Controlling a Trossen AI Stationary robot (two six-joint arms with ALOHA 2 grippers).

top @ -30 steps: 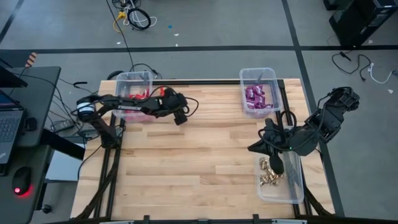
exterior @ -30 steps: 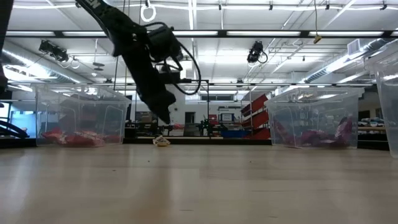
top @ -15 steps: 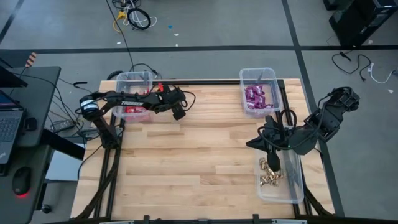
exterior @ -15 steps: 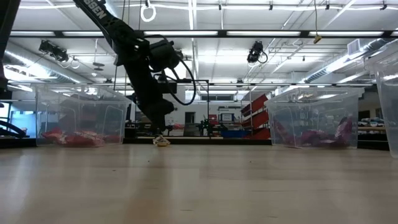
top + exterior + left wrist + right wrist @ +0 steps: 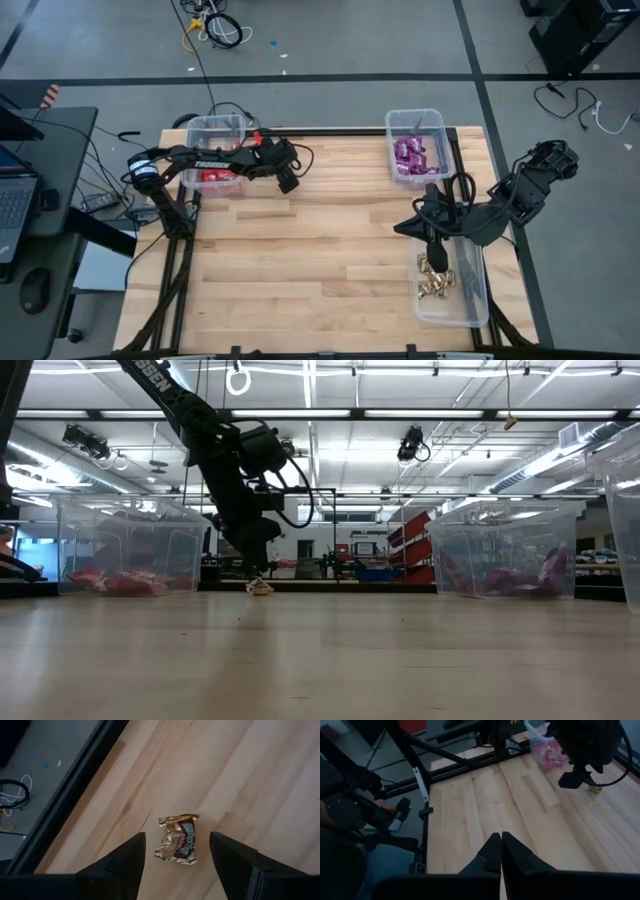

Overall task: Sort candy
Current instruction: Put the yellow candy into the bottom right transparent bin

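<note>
Bright, even light from ceiling strip lamps [image 5: 400, 412], soft shadows on the table [image 5: 300, 260], wrist-view foregrounds blurred.

- My left gripper [image 5: 175, 865] hangs low near the table's far edge, fingers spread wide.
- My right gripper [image 5: 500, 851] hovers at the right side, fingers pressed together.

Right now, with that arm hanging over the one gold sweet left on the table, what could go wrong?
The gold candy lies flat on the wood near the table's black back edge. The open left gripper straddles it, so its fingers might slide over the crinkled foil or nudge it toward that edge. The red-candy bin stands right beside that arm, and a swing could bump it. The shut right gripper waits by the gold-candy bin; a crossing carry might crowd it.
</note>
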